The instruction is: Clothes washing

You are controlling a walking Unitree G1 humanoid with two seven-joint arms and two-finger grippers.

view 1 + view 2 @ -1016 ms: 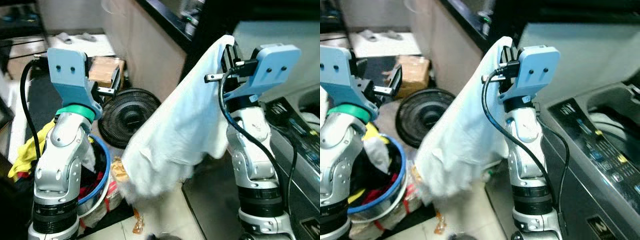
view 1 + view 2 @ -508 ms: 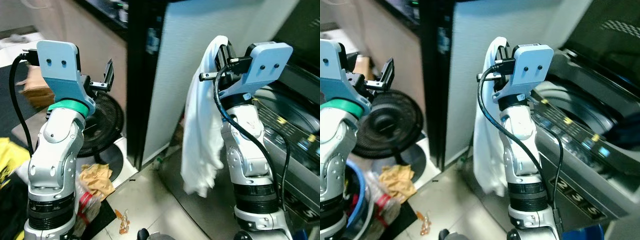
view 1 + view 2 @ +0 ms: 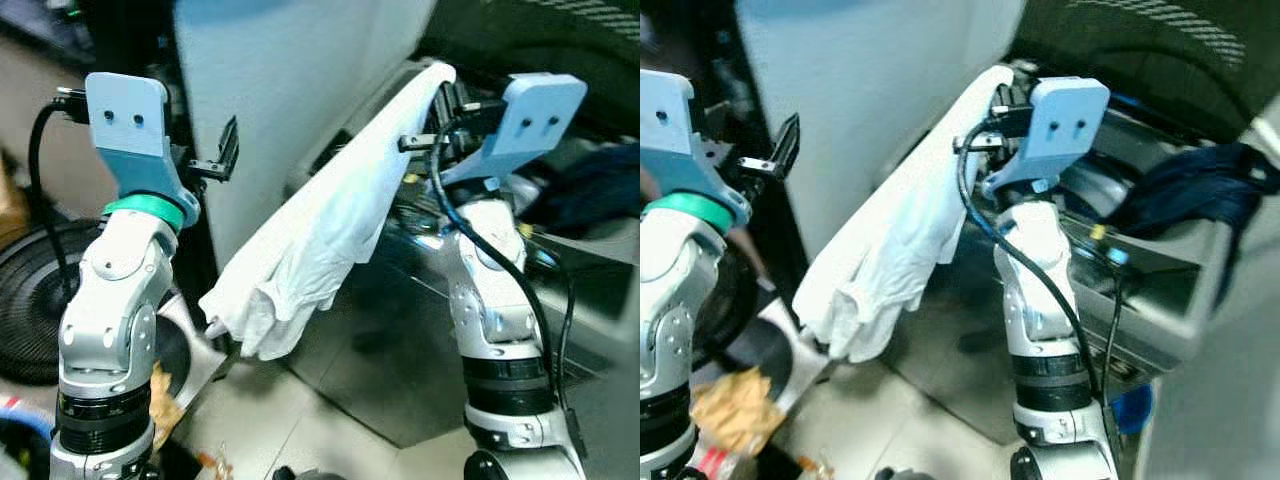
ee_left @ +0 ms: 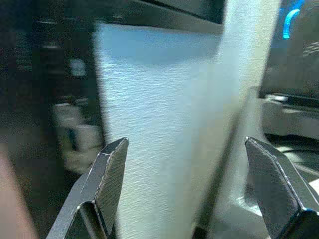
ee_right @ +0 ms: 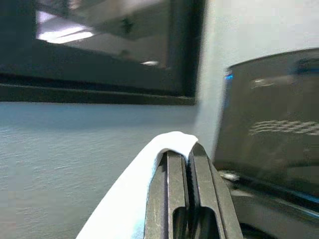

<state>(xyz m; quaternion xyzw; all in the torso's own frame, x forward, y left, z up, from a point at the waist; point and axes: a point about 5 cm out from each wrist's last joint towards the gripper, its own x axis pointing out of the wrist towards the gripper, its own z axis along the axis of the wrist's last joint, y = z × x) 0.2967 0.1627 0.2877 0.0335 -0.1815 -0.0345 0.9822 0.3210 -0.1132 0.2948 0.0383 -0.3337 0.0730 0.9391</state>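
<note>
Presently the right gripper [image 5: 180, 164], raised high, has its black fingers pressed together on the top edge of a white cloth garment [image 3: 320, 240], which trails down and leftward from it, swung out in front of the grey top-loading washing machine [image 3: 1140, 290]. Left gripper [image 4: 197, 184] is raised beside it, jaws wide apart, holding nothing

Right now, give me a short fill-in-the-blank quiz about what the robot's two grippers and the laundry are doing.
1. The right gripper is shut on a ____ cloth.
2. The left gripper holds nothing; its fingers are ____.
3. The cloth hangs slanting toward the robot's ____ side.
4. A dark blue garment is draped over the edge of the washing ____.

Missing words: white; open; left; machine
</note>
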